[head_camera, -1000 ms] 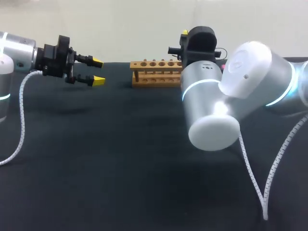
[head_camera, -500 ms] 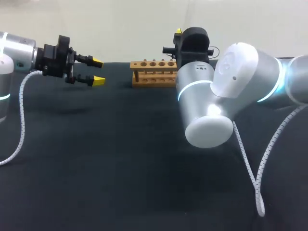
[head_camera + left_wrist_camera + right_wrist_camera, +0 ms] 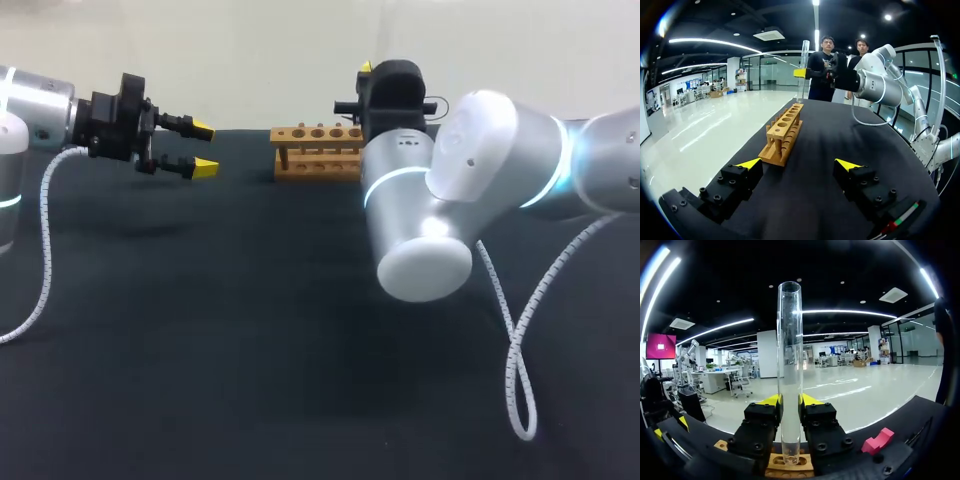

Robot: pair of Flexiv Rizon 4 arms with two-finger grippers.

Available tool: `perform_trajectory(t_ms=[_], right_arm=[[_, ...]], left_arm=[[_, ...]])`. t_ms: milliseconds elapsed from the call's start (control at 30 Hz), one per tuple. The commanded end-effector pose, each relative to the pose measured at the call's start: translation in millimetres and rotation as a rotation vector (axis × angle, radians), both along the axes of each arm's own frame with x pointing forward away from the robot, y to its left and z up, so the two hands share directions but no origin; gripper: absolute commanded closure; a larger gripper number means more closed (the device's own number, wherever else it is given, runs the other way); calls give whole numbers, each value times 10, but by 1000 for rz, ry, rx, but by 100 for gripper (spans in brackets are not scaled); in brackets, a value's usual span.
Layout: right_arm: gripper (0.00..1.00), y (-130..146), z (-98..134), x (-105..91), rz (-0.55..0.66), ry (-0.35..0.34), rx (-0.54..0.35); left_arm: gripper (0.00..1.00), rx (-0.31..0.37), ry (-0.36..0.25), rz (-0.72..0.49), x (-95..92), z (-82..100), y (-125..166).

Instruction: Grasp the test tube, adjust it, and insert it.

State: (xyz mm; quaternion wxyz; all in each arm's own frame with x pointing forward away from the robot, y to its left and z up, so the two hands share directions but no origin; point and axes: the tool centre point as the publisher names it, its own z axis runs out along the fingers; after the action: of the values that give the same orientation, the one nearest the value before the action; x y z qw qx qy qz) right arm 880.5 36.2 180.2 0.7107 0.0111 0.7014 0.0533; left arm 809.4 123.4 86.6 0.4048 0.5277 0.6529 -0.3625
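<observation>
Right jaws clamp the clear glass test tube [image 3: 789, 370] upright; left jaws gape, empty. Centre tube over a light wooden rack [image 3: 782, 137] hole, then lower vertically.

Your rack [image 3: 318, 152] stands at the far side of the surface [image 3: 250, 330], near its middle. The left jaws hang above the surface to the rack's left, well apart from it. The right jaws sit over the rack's right end, with the test tube [image 3: 789, 370] upright between them, its lower end over the rack.
</observation>
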Motion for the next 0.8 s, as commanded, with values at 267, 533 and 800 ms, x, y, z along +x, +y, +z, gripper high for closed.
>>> perform_trajectory(t_ms=[267,533,800], right_arm=[[100,-93,-187,130,85,-5,2],[100,-135,-256,176,88,1,4],[100,-139,-351,186,90,17,3]], left_arm=[[0,-2,-3,0,-4,-7,3],[0,-2,-3,0,-4,-7,3],[0,-2,-3,0,-4,-7,3]])
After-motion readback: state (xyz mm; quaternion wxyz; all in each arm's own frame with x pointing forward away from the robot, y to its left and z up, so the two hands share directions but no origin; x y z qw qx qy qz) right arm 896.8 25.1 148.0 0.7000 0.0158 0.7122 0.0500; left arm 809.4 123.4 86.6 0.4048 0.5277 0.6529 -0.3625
